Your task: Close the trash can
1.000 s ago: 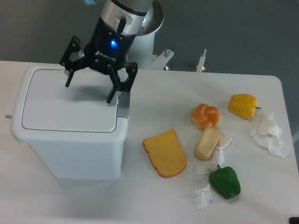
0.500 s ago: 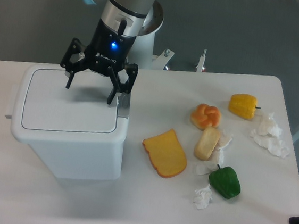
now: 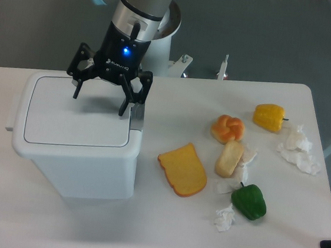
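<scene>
The trash can (image 3: 74, 150) is a large white bin on the left of the table, and its flat lid (image 3: 74, 114) lies down flush on the rim. A grey latch tab (image 3: 137, 113) shows at the lid's right edge. My gripper (image 3: 97, 105) hangs just above the lid's far right part, open, its black fingers spread wide with nothing between them.
To the right of the bin lie a yellow bread slice (image 3: 183, 169), a bun (image 3: 228, 128), a pale roll (image 3: 229, 158), a green pepper (image 3: 248, 201) and a yellow pepper (image 3: 269, 116). Crumpled white paper (image 3: 299, 149) lies near the right edge and by the green pepper.
The gripper has stayed still above the lid. The lid and everything else have stayed in place.
</scene>
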